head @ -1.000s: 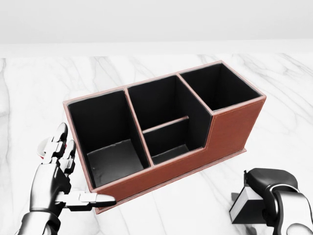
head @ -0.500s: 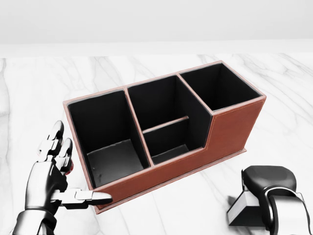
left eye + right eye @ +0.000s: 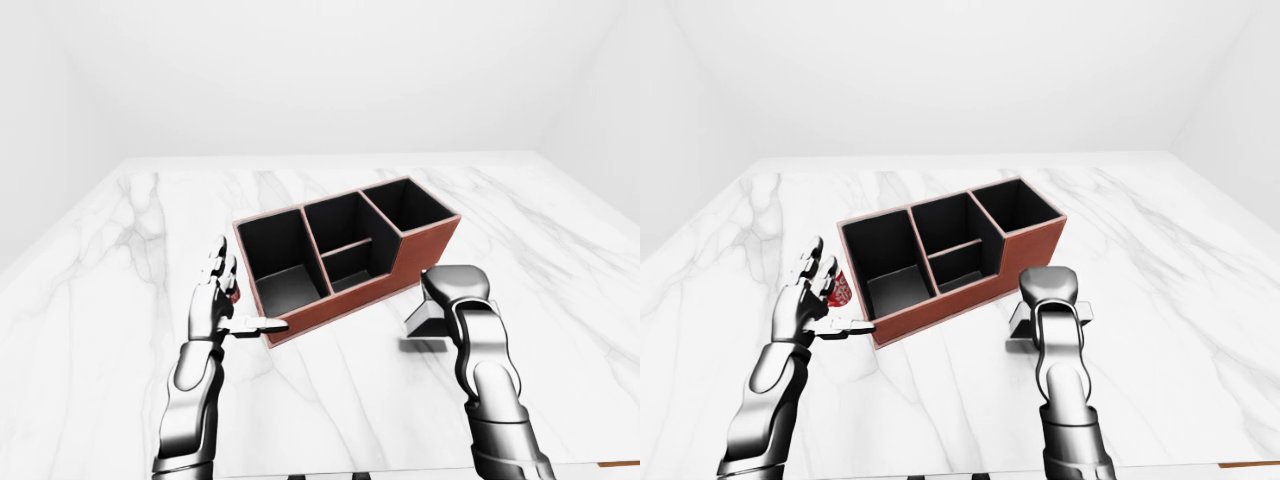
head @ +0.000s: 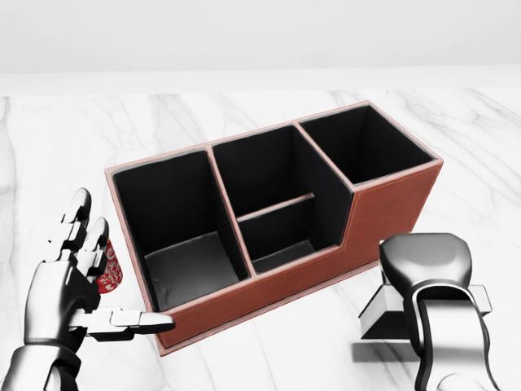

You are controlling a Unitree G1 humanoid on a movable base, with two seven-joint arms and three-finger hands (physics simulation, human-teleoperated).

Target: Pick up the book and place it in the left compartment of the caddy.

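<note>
R hand [image 4: 425, 273] is gripping the book [image 4: 389, 316], fingers closed round it, just off the caddy [image 4: 383, 216]'s tall R end. L hand [image 4: 69, 285] is hovering spread open beside caddy's L wall, holding nothing.

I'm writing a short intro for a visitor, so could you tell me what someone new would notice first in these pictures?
The red-brown caddy with black-lined, empty compartments sits mid-view on the white marble table, angled up to the right. At lower right in the head view, the right hand is closed over a small dark book with a pale edge. At lower left, the left hand is spread open beside the caddy's end, with something small, red and patterned just behind its fingers.
</note>
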